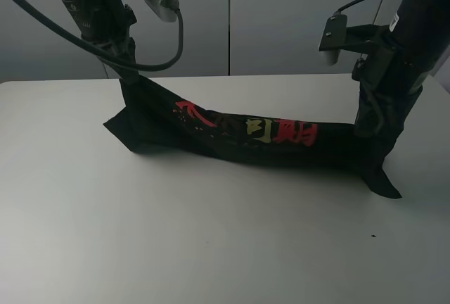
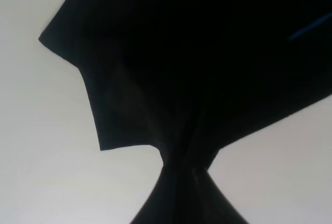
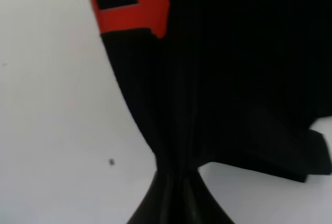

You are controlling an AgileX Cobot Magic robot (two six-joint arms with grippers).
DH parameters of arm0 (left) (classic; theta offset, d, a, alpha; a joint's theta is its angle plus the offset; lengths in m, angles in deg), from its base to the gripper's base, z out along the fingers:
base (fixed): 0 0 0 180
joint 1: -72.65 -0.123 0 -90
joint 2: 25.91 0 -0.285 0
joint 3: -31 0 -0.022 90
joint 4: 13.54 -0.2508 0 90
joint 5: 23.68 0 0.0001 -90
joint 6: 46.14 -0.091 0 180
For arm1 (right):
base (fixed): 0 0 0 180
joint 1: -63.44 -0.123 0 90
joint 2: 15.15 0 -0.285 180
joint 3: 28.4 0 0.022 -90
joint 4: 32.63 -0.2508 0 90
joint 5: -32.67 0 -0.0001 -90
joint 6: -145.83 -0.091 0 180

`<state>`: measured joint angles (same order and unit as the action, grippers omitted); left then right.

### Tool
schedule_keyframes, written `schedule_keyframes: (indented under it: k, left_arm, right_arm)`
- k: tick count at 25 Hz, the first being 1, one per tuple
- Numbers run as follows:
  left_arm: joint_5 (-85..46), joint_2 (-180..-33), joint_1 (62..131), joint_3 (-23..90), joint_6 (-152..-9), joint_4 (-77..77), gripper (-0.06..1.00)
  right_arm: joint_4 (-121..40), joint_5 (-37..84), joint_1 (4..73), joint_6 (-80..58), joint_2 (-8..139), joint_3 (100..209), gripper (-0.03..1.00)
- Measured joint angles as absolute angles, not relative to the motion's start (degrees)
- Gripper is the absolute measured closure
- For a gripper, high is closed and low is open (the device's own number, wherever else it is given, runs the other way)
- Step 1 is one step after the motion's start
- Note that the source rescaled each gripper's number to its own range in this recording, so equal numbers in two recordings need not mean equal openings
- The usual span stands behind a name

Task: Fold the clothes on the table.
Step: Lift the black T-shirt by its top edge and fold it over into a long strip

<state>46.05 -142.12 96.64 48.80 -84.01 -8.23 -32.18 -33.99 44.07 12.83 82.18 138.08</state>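
The black T-shirt (image 1: 232, 146) with red and yellow characters hangs bunched and stretched between my two grippers, its lower edge resting on the white table (image 1: 211, 241). My left gripper (image 1: 128, 72) is shut on the shirt's left end and holds it up; in the left wrist view the cloth (image 2: 171, 79) narrows into the pinch (image 2: 184, 172). My right gripper (image 1: 370, 117) is shut on the right end; in the right wrist view the cloth (image 3: 207, 89) with a red print (image 3: 132, 14) gathers into the pinch (image 3: 179, 177). A corner trails on the table (image 1: 383, 184).
Grey wall panels (image 1: 281, 15) stand behind the table's far edge. Black cables (image 1: 70, 33) loop from the left arm. A small dark speck (image 1: 373, 236) lies on the table at the front right, also in the right wrist view (image 3: 111, 162).
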Motion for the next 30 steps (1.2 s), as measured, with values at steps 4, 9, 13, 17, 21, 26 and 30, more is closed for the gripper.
schedule_keyframes:
  k: [4,9,13,17,21,26,30]
  left_arm:
    - [45.84,-142.39,96.64,48.80,-82.57,-9.34,0.94]
    - [44.17,-146.52,96.64,48.80,-80.65,-10.25,0.94]
    - [41.54,-149.35,96.64,48.67,-75.55,-14.41,0.94]
    - [38.67,-150.37,96.64,48.67,-73.32,-16.43,0.94]
    - [36.17,-150.50,96.64,48.67,-72.68,-16.79,0.94]
    - [34.97,-150.50,96.64,48.07,-72.19,-17.04,0.94]
    - [31.97,-150.50,96.64,46.95,-71.11,-17.44,0.93]
  right_arm:
    - [-29.53,-29.66,44.07,9.24,82.18,138.08,0.97]
    - [-28.10,-24.37,44.07,5.89,82.18,137.05,0.97]
    - [-27.34,-19.99,44.07,5.20,82.18,133.62,0.97]
    - [-24.11,-12.93,44.07,0.89,82.18,129.96,0.97]
    - [-22.46,-8.14,44.07,-1.22,82.18,128.18,0.97]
    - [-21.47,-1.97,44.07,-2.16,82.18,125.90,0.97]
    - [-18.31,2.51,44.07,-6.88,82.18,124.65,0.88]
